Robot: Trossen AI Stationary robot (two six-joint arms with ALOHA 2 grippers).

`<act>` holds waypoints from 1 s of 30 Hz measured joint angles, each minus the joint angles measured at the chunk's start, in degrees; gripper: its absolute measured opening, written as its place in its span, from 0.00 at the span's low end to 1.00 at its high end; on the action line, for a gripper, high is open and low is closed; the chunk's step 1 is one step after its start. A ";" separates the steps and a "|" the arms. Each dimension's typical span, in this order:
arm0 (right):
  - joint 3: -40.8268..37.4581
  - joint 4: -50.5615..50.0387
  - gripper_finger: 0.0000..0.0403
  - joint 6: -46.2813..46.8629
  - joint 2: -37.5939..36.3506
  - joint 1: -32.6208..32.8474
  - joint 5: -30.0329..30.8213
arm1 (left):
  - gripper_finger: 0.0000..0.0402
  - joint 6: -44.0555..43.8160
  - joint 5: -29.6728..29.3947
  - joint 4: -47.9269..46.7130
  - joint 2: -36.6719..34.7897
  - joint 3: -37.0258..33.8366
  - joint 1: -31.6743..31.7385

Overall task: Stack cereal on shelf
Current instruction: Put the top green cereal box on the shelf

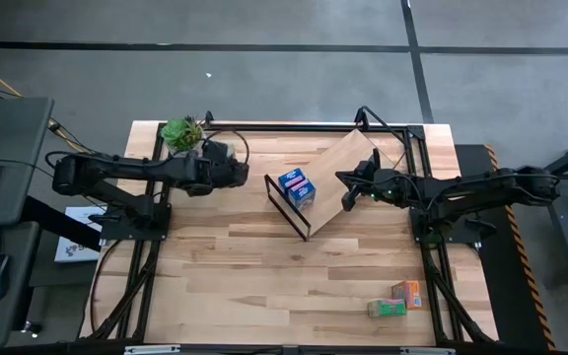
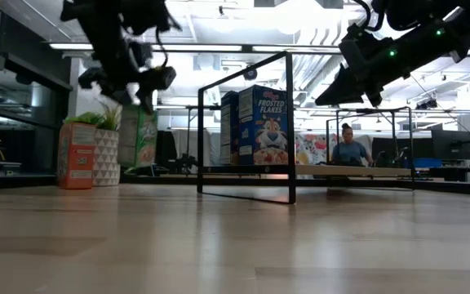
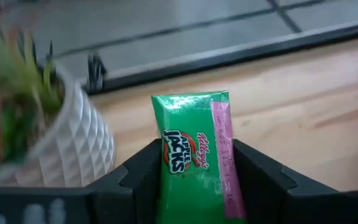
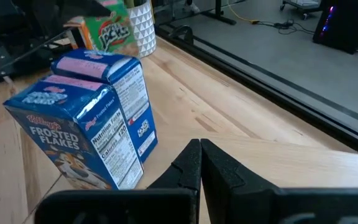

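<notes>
My left gripper (image 1: 233,168) is at the far left beside the potted plant, shut on a green cereal box (image 3: 191,155), which also shows in the low view (image 2: 139,137). The shelf (image 1: 348,177), light wood panels in a black frame, stands askew mid-table. Two blue cereal boxes (image 1: 297,187) stand upright on its low panel (image 2: 255,122). My right gripper (image 4: 201,158) is shut and hovers at the edge of the shelf's wooden panel (image 4: 291,165), just right of the blue boxes. My left gripper pinches the green box between its two fingers (image 3: 260,180), which lie along two opposite sides, one of them the pink side (image 3: 221,163). The box's crimped end (image 3: 188,98) sticks out beyond the fingertips. In the low view its bottom seems just above the table. My right gripper is well above the shelf's panel, not touching it.
A plant in a white faceted pot (image 1: 180,131) stands at the far left corner, close to my left gripper, with an orange box (image 2: 76,155) beside it. A green box (image 1: 388,308) and an orange box (image 1: 409,292) lie near the right front edge. A person (image 2: 349,151) sits beyond the table.
</notes>
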 joint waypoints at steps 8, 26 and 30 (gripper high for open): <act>0.00 2.93 0.00 -0.96 0.00 0.00 -0.07 | 0.42 26.76 -3.54 8.51 -0.04 12.44 2.64; 0.00 23.20 0.00 -8.99 -0.11 0.12 -4.92 | 0.42 56.26 37.83 46.10 13.81 15.27 11.05; 0.00 23.22 0.00 -8.75 -0.11 1.20 -5.31 | 0.42 54.90 42.14 45.91 20.04 20.17 11.04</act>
